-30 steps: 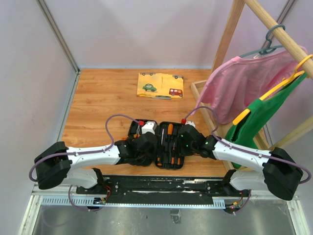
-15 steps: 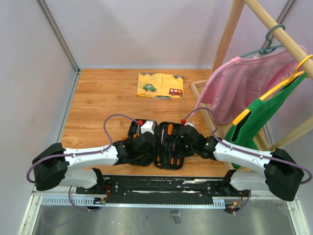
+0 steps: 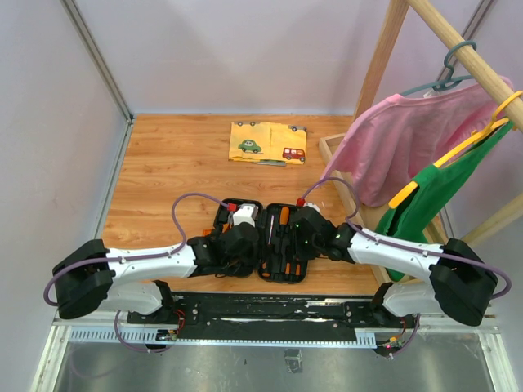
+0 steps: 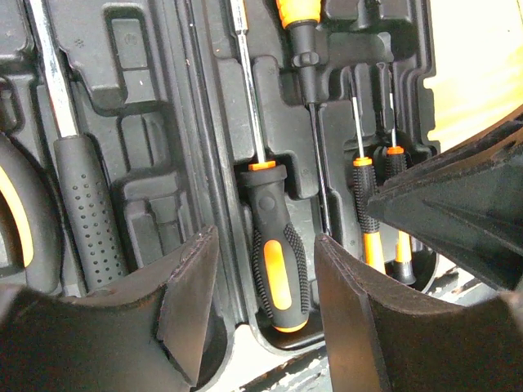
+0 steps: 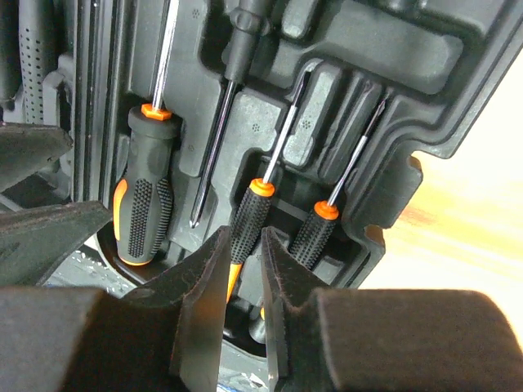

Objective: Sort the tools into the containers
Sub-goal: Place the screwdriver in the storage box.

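The black tool case (image 3: 266, 274) lies open at the table's near edge, its slots (image 4: 147, 212) holding tools. A hammer handle (image 4: 86, 212) and a large orange-and-black screwdriver (image 4: 278, 261) lie in their slots. My left gripper (image 3: 248, 247) (image 4: 263, 314) hovers open over that large screwdriver's handle, touching nothing. My right gripper (image 3: 301, 243) (image 5: 243, 294) has its jaws close together on the handle of a small orange-and-black screwdriver (image 5: 250, 216) in the case's right half (image 5: 425, 65). A second small screwdriver (image 5: 315, 233) lies beside it, and a thin dark one (image 5: 216, 139) to the left.
A yellow cloth printed with cars (image 3: 268, 143) lies at the back of the table. A wooden clothes rack (image 3: 384, 65) with pink (image 3: 409, 139) and green (image 3: 441, 188) garments stands on the right, its base (image 3: 331, 147) on the table. Grey walls close in the left and back.
My right gripper has shifted a little left over the case and its jaws have narrowed onto the small screwdriver handle. The left gripper has hardly moved and stays open.
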